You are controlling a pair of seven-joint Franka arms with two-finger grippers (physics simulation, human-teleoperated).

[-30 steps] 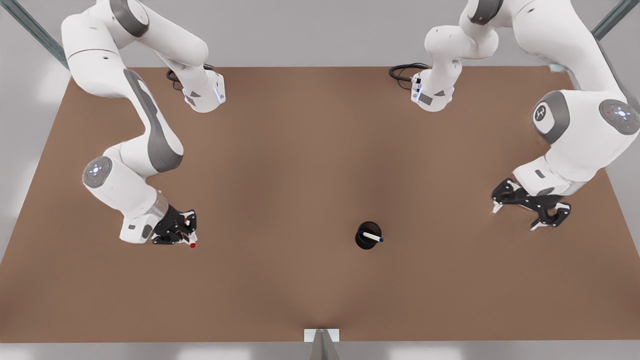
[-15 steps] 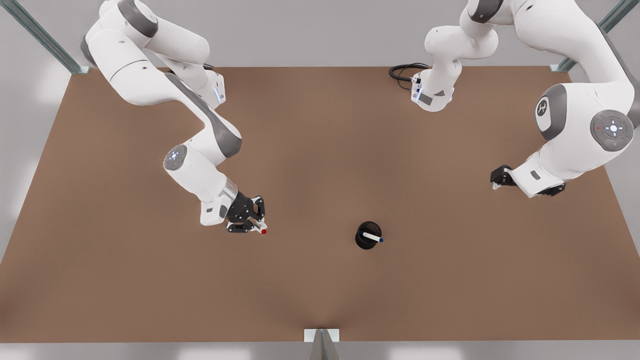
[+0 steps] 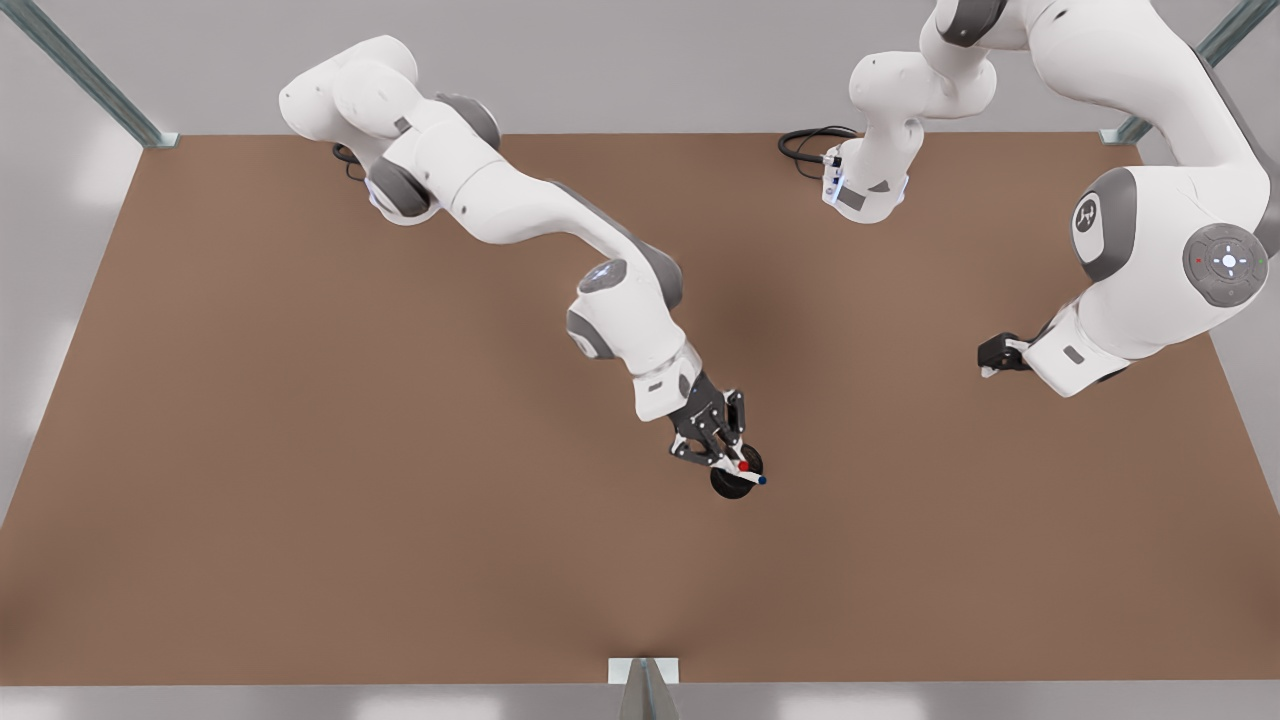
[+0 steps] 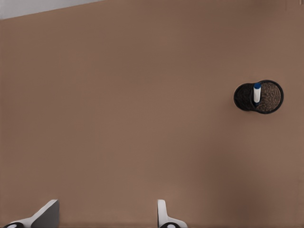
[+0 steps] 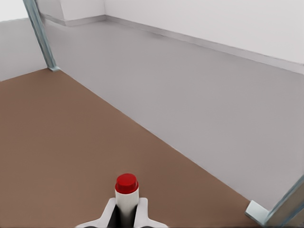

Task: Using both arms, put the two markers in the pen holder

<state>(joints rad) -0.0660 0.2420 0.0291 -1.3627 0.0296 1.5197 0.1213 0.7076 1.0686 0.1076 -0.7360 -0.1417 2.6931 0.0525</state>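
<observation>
— Where are we on the counter (image 3: 300,520)?
— Within the last second our right arm has swung across it from the front view's left. Our left arm waits at the front view's right.
— The grippers?
— The right gripper (image 3: 722,450) now hangs just over the holder (image 3: 728,490), clamped on the red marker (image 5: 127,190). The left gripper (image 4: 104,221) is spread wide and empty, well apart from the holder.
— And the blue marker (image 4: 257,92)?
— It sits in the holder, leaning on the rim.
— So what's left?
— Only the drop, we reckon: line up, lower, let go. The leaning blue marker may crowd the mouth.
</observation>
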